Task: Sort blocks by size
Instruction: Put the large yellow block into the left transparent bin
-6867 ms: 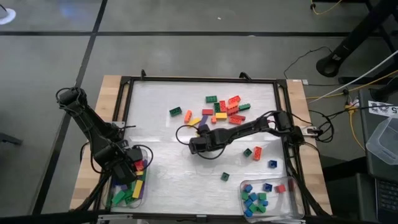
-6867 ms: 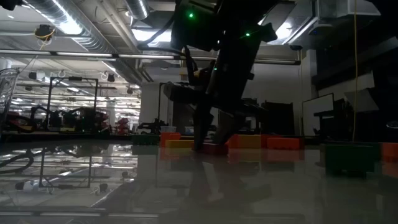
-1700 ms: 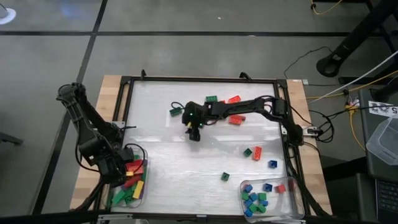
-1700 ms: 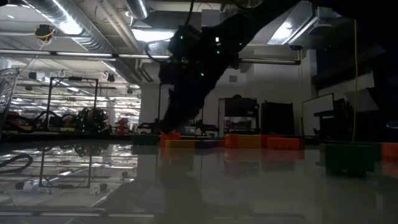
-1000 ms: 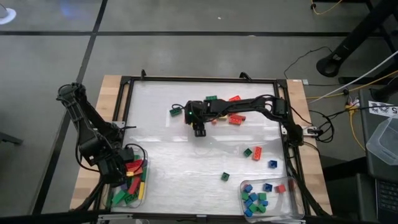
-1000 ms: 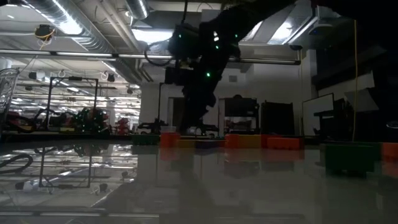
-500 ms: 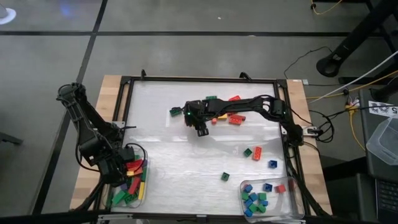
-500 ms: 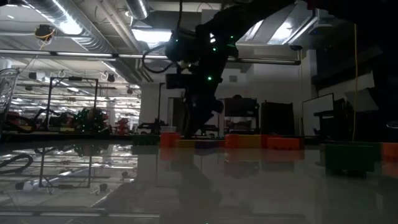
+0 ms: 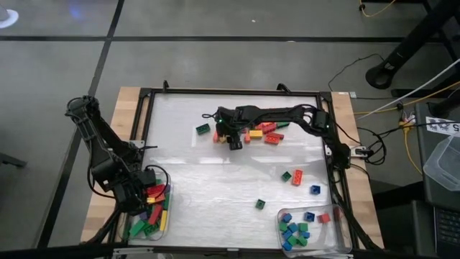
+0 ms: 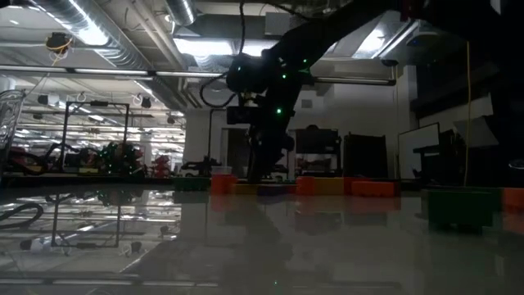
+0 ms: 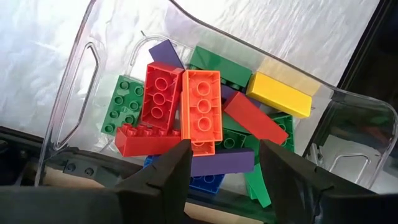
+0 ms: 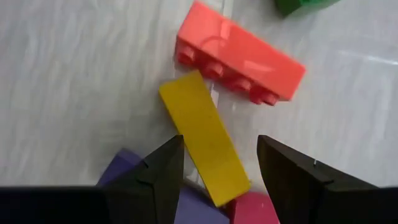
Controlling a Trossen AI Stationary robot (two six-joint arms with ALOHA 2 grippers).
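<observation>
My right pincer (image 12: 214, 163) hangs open astride the long yellow block (image 12: 204, 137) among the loose blocks (image 9: 260, 132) toward the table's far edge: light, rigid, slick; grip its long sides.

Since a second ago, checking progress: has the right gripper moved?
Yes. The right gripper has shifted slightly toward the far rail of the table frame, and now hangs open over a yellow block.
</observation>
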